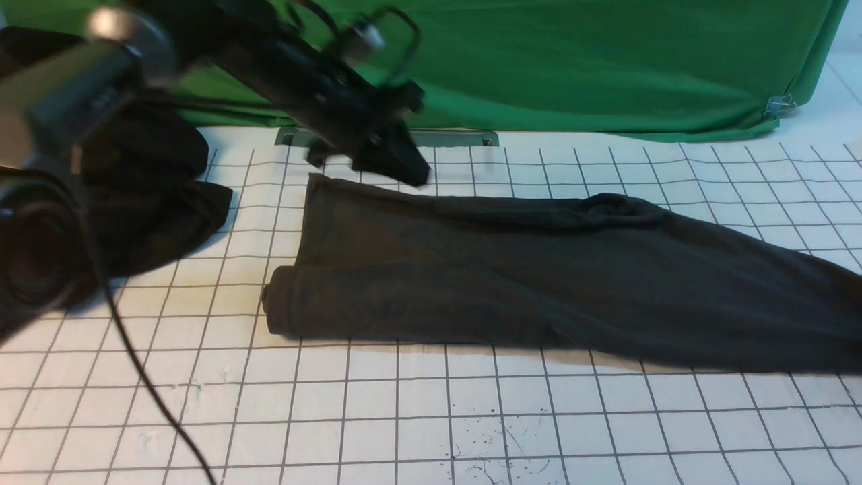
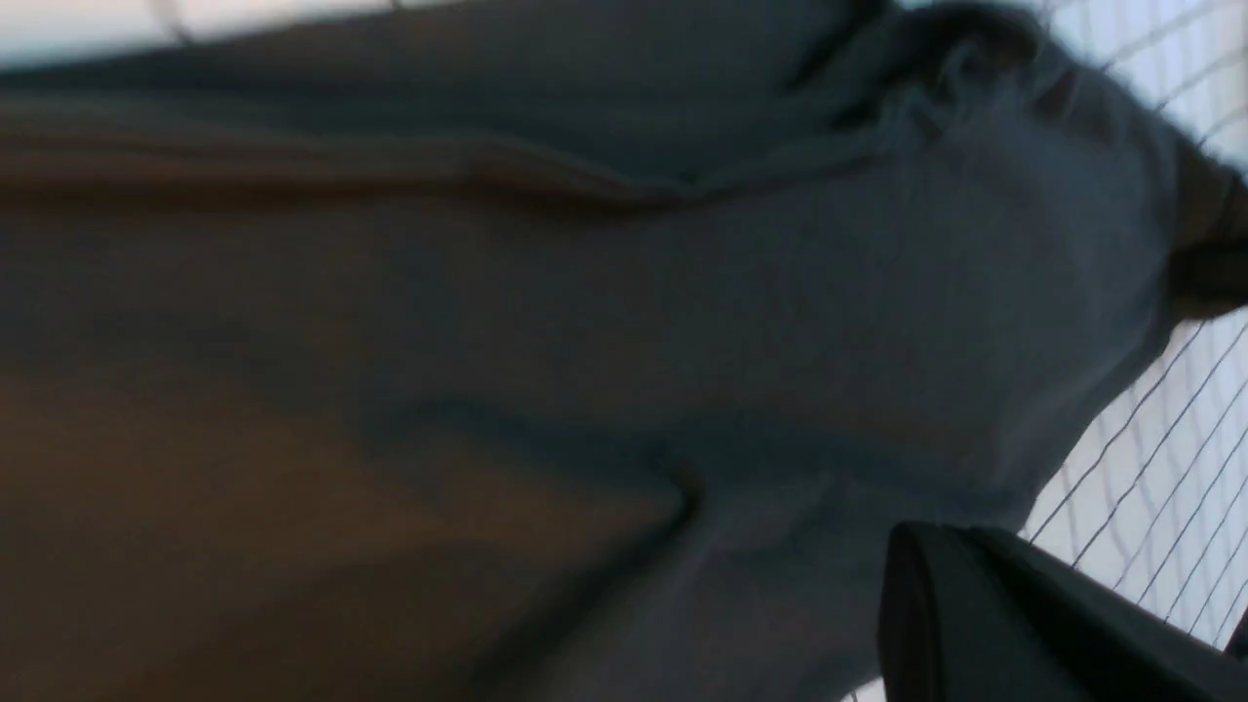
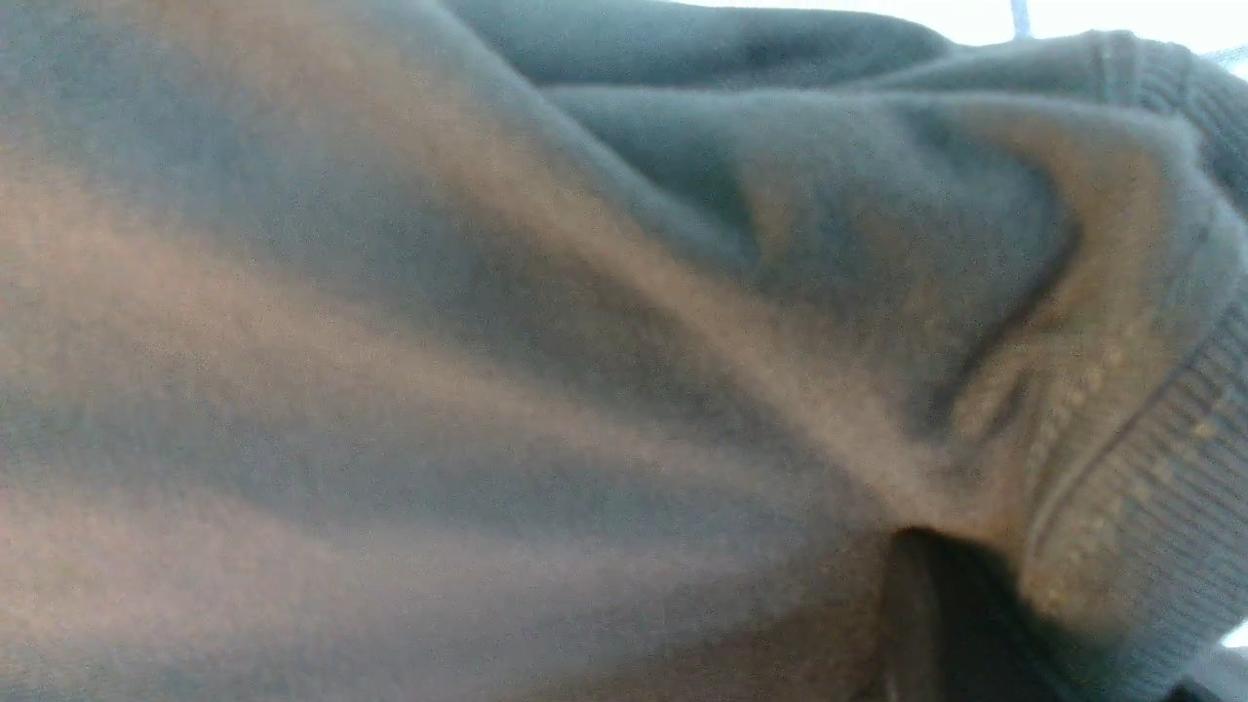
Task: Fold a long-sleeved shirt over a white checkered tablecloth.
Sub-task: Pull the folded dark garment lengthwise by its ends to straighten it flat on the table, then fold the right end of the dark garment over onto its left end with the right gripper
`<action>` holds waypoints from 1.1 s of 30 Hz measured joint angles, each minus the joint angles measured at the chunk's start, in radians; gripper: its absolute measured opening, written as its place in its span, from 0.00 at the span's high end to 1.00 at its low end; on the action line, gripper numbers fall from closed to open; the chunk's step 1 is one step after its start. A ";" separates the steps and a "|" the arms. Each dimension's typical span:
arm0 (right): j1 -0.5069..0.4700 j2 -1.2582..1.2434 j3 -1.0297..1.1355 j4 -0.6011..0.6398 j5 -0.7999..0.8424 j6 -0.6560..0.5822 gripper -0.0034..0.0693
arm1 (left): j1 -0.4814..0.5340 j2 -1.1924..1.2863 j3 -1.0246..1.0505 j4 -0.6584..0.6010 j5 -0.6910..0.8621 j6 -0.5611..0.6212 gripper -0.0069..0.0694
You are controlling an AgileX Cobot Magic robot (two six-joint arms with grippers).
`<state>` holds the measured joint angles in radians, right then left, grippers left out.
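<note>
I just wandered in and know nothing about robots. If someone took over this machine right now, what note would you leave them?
Left claw: at the far edge of the long-sleeved shirt, near its left end; blurred, open or shut unclear.
Right claw: only one finger shows, against the shirt's ribbed edge; grip unclear.
Shirt lies on the white checkered tablecloth.
Done: folded lengthwise into a long band.
Left: probably folding that band shorter.

Long-sleeved shirt (image 1: 539, 283): matt, soft knit cloth; ribbed band (image 3: 1150, 468) at its edge, coarser. White checkered tablecloth (image 1: 404, 417): smooth, flat finish. Green backdrop (image 1: 606, 60): matt fabric, creased. Left end effector (image 1: 397, 165): black, smooth, hard-looking.
</note>
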<state>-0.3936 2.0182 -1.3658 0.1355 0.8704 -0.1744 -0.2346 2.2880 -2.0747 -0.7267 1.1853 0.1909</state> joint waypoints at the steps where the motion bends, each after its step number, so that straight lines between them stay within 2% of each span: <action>1: 0.000 0.000 0.000 0.000 0.000 0.003 0.92 | -0.021 0.025 0.000 0.000 -0.011 0.001 0.91; 4: 0.000 0.000 0.000 0.000 0.000 0.003 0.92 | -0.059 0.067 0.000 0.000 -0.035 0.007 0.91; 7: 0.001 0.000 0.000 0.000 -0.001 0.004 0.92 | -0.123 0.148 0.001 -0.005 -0.168 0.016 0.91; 11: 0.001 0.000 0.000 0.000 0.001 0.006 0.92 | -0.147 0.191 0.001 -0.017 -0.319 0.018 0.91; 12: 0.001 0.000 0.000 0.000 0.001 0.006 0.92 | -0.148 0.196 0.001 -0.021 -0.328 0.018 0.91; 16: 0.001 0.000 -0.001 0.000 0.003 0.007 0.92 | -0.150 0.210 0.001 -0.072 -0.524 0.014 0.91; 20: 0.001 0.000 -0.002 0.000 0.005 0.007 0.92 | -0.126 0.214 -0.009 -0.142 -0.596 -0.002 0.91; 23: 0.002 0.000 -0.002 0.000 0.005 0.007 0.92 | -0.101 0.214 -0.040 -0.168 -0.586 0.002 0.91; 27: 0.002 0.000 -0.007 0.012 0.013 -0.001 0.92 | -0.052 0.211 -0.103 -0.176 -0.477 0.026 0.91; 28: 0.002 0.000 -0.015 0.020 0.024 -0.005 0.92 | -0.039 0.211 -0.122 -0.176 -0.429 0.027 0.91; 29: 0.002 0.000 -0.030 0.037 0.050 -0.017 0.92 | -0.015 0.211 -0.158 -0.177 -0.314 0.033 0.91; 30: 0.002 0.000 -0.035 0.039 0.052 -0.020 0.92 | -0.012 0.211 -0.162 -0.177 -0.314 0.033 0.91; 33: 0.002 -0.028 -0.077 0.093 0.103 -0.052 0.92 | 0.029 0.210 -0.224 -0.184 -0.114 0.049 0.91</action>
<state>-0.3917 1.9899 -1.4428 0.2283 0.9730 -0.2268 -0.2059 2.4981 -2.2988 -0.9107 1.0715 0.2399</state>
